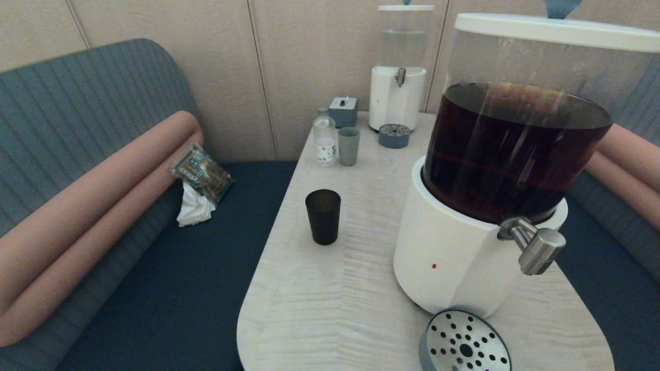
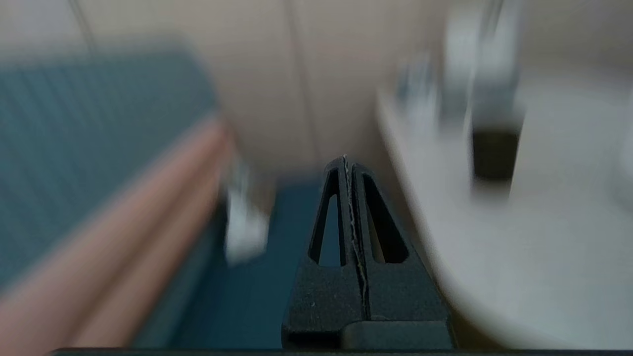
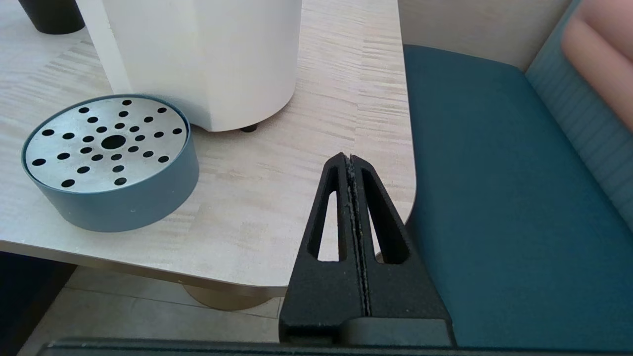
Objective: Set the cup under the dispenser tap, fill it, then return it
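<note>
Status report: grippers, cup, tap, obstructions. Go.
Left gripper shut, empty, off the table's left edge. Right gripper shut, parked by table's near right corner. Cup upright, left of dispenser, not under tap. Drip tray below tap, bare.

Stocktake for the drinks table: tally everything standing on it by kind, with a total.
Dispensers: 2, dark brown, clear
Drip trays: 2, near, far
Tumblers: 2, black cup, grey-green
Bottle: 1
Small blue box: 1
Total: 8

cup [image 1: 323,216] standing free on bare tabletop [image 1: 361,247], dispenser [image 1: 464,247] near its right
</note>
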Robot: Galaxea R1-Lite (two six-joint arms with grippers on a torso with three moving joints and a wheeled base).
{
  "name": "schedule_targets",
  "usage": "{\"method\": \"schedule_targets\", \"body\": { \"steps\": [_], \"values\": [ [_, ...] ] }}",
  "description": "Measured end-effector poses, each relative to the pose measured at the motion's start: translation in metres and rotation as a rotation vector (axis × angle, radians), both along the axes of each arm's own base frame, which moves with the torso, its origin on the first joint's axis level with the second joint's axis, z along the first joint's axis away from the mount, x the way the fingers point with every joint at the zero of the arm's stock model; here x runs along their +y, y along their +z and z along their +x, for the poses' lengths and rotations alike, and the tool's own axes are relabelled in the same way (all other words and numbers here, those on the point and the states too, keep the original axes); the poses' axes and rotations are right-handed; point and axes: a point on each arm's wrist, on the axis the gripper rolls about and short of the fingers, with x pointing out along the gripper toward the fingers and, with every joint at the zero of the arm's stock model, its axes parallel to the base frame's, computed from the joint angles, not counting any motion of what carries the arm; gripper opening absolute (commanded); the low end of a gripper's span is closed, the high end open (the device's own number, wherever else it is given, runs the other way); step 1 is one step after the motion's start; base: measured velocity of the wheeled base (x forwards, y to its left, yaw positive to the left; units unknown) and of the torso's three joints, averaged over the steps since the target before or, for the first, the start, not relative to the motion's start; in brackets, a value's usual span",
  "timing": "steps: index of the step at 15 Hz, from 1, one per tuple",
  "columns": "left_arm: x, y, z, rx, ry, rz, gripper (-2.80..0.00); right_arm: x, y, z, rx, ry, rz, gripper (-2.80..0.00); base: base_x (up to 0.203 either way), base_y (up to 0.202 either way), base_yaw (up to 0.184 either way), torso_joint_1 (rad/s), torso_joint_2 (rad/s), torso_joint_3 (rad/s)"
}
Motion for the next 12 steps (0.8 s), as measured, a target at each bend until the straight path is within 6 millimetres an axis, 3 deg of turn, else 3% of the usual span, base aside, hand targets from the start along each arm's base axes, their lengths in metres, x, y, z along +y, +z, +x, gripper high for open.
{"method": "schedule_targets", "body": {
  "steps": [3,7,12],
  "values": [
    [0.000,-0.017,0.005,0.166,0.017,0.004,-2.80,0.000,0.000,0.000,0.000,0.000,0.000,-2.80,0.000,0.000,0.000,0.000,0.00,0.000],
    [0.000,-0.025,0.006,0.244,0.006,0.004,-2.80,0.000,0.000,0.000,0.000,0.000,0.000,-2.80,0.000,0.000,0.000,0.000,0.00,0.000],
    [0.000,-0.023,0.006,0.232,0.006,-0.012,-2.80,0.000,0.000,0.000,0.000,0.000,0.000,-2.80,0.000,0.000,0.000,0.000,0.00,0.000]
  ]
}}
